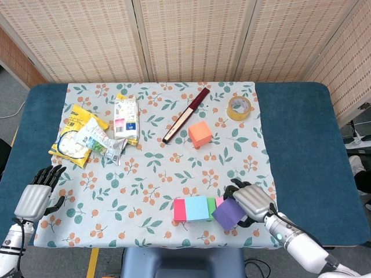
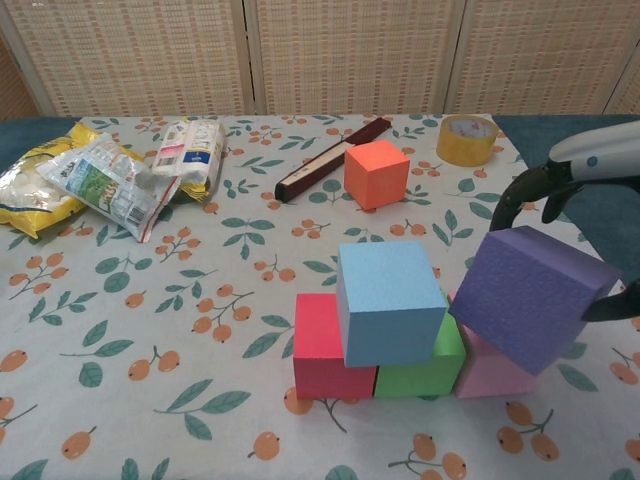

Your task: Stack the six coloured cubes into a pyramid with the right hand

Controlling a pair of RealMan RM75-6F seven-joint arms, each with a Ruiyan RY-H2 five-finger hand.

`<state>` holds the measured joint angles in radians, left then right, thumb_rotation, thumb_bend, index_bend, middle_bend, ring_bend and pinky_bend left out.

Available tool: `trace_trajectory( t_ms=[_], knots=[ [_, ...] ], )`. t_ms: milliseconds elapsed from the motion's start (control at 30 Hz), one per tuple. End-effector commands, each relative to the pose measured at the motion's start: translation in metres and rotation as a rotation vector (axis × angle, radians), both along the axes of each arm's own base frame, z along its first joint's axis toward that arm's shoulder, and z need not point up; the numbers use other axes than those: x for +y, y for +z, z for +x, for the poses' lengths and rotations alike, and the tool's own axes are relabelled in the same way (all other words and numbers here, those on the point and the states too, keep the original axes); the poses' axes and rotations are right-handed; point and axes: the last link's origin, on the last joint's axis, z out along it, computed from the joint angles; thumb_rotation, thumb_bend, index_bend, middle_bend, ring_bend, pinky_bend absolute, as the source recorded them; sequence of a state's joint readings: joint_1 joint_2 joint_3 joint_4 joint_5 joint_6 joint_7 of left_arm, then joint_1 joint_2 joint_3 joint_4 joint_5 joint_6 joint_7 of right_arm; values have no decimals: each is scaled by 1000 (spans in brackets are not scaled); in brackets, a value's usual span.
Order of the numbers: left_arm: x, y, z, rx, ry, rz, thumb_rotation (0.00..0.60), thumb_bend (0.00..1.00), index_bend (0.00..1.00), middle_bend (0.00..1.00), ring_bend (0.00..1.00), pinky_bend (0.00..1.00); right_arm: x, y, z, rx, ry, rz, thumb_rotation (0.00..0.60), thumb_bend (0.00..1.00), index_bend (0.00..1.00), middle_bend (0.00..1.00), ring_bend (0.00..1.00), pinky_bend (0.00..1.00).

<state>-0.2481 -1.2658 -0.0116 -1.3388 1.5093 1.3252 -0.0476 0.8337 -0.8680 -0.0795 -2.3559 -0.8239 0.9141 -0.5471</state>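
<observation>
Purple cube (image 2: 530,296) sits tilted in my right hand (image 1: 253,201), fingers (image 2: 520,193) curled over its top, gripping it above the pink cube (image 2: 492,373).

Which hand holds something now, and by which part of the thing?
The right hand holds the purple cube by its far and right sides. The left hand holds nothing.

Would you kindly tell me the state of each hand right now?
Left hand: open, holding nothing.
Right hand: holding the purple cube.
</observation>
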Motion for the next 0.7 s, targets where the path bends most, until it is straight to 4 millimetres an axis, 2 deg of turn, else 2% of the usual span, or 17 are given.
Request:
trace_trajectory(
  t_ms=[33,700],
  knots=[
    [0,1,0,-2,0,1,600,406,0,55,9,100,-1,-2,1,3,2,-8,600,342,748,180,0,190],
    [1,4,-1,-5,2,1,600,406,0,55,9,100,-15,-26,15,39,-64,-85,600,341,742,180,0,190]
  ],
)
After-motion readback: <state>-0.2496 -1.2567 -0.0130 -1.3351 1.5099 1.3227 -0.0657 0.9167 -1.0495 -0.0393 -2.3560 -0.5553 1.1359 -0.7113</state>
